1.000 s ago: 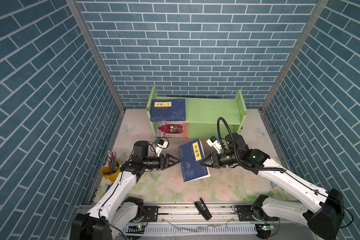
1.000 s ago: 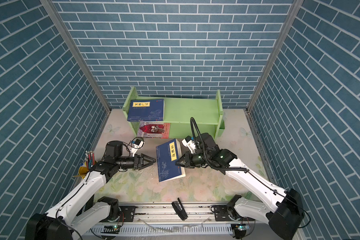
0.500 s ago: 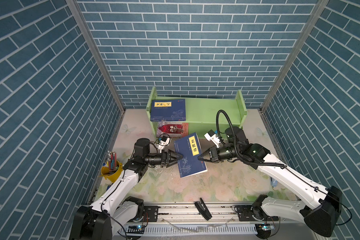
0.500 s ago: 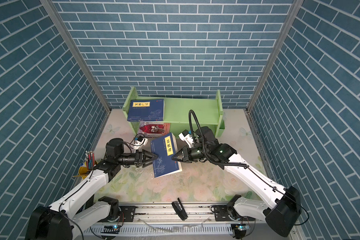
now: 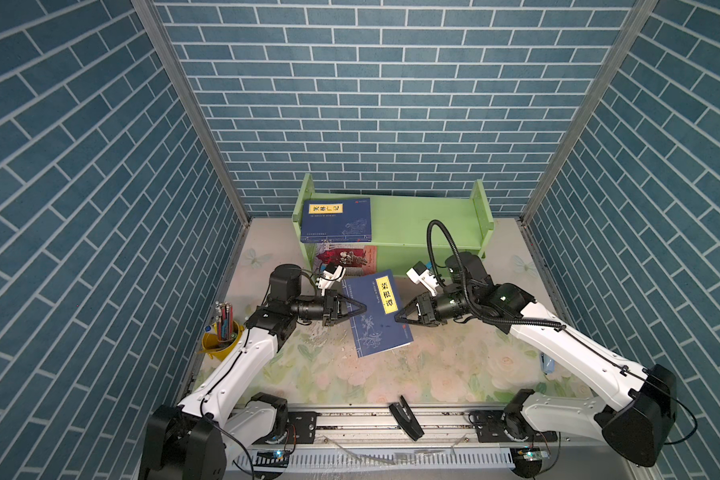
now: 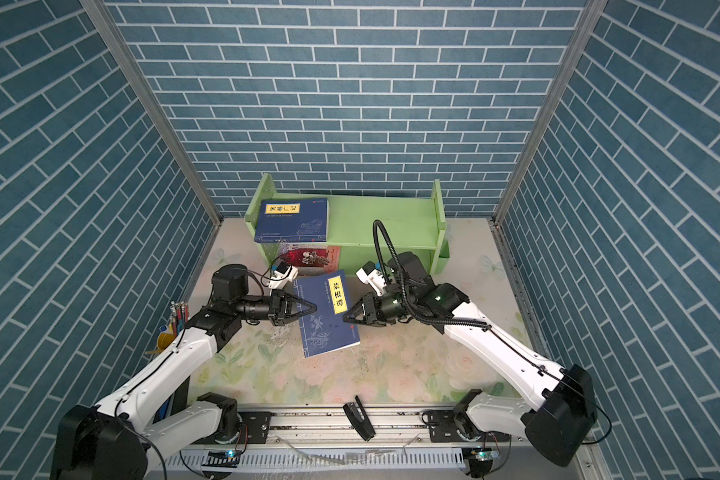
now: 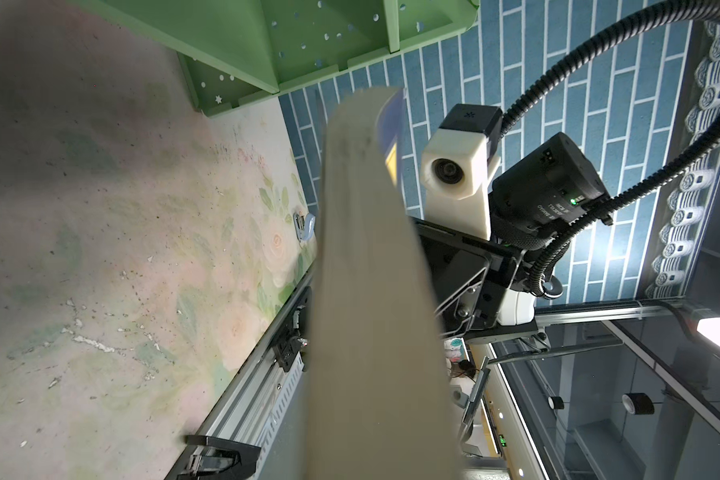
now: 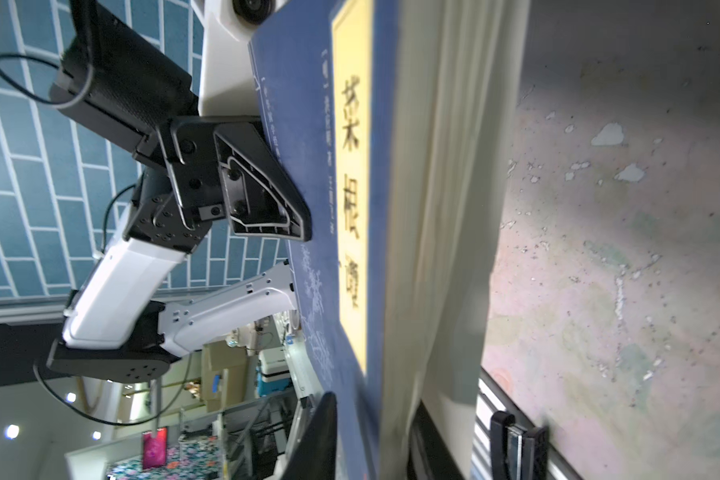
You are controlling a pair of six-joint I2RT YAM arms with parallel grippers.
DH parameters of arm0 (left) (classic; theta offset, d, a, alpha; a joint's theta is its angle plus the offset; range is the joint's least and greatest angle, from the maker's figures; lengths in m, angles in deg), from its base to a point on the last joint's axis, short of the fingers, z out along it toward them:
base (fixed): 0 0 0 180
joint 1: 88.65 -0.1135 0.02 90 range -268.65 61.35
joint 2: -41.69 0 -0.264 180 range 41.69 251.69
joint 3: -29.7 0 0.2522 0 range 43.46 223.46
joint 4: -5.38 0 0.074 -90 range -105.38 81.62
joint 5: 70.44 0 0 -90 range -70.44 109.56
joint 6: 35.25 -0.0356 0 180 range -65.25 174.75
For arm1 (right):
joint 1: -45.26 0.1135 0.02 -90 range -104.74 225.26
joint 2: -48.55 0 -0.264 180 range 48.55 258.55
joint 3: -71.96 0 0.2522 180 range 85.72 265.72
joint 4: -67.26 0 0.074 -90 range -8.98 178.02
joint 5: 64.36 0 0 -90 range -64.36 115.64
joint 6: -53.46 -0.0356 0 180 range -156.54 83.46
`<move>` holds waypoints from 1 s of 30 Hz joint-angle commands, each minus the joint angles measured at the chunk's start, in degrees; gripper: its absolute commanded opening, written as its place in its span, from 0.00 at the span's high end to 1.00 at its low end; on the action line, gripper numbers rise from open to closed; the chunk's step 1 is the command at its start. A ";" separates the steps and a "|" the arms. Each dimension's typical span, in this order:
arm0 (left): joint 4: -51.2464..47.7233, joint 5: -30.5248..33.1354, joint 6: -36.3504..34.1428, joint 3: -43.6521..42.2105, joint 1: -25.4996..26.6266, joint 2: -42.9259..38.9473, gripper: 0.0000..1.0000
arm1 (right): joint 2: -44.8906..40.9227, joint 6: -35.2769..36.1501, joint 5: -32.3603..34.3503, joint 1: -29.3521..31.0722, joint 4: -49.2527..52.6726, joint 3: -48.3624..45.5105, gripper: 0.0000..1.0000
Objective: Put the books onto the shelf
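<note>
The blue book (image 5: 377, 316) with the yellow title label is in front of the shelf (image 5: 429, 220), apart from it, and it seems lifted off the flowered mat (image 5: 433, 374). Its long axis runs roughly from the shelf toward the near rail, a little turned. The left gripper (image 5: 362, 308) is clenched on the left long edge; in the right wrist view one of its fingers (image 8: 267, 195) lies flat on the cover. The right gripper (image 5: 396, 319) stands at the opposite long edge with jaws parted around it. I see a gap between one finger and the cover, so I judge it is not gripping. The shelf lies beyond the book's far short end. I think the left arm must carry the book forward, toward the free right half of the top tier, because another blue book (image 5: 336, 222) fills the left half
</note>
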State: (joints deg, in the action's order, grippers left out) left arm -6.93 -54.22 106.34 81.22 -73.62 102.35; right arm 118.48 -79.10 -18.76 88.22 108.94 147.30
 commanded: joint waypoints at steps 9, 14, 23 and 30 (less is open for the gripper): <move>-3.86 -2.78 -3.71 5.11 0.18 -3.13 1.00 | -5.19 3.37 11.99 -3.11 9.11 6.07 0.25; -7.06 -5.15 -7.90 13.10 1.21 -3.51 1.00 | -9.90 4.03 17.45 -4.93 10.62 9.50 0.22; -16.28 8.64 -17.08 42.29 0.80 5.93 1.00 | -18.44 4.62 27.77 -5.32 5.57 16.29 0.04; -7.04 24.75 -4.45 53.37 -3.40 13.08 1.00 | -15.41 2.33 23.21 -5.41 -2.48 17.63 0.04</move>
State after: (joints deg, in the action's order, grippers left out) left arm -19.56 -38.31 95.85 133.04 -75.08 113.65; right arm 100.62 -75.71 5.72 83.06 111.78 165.22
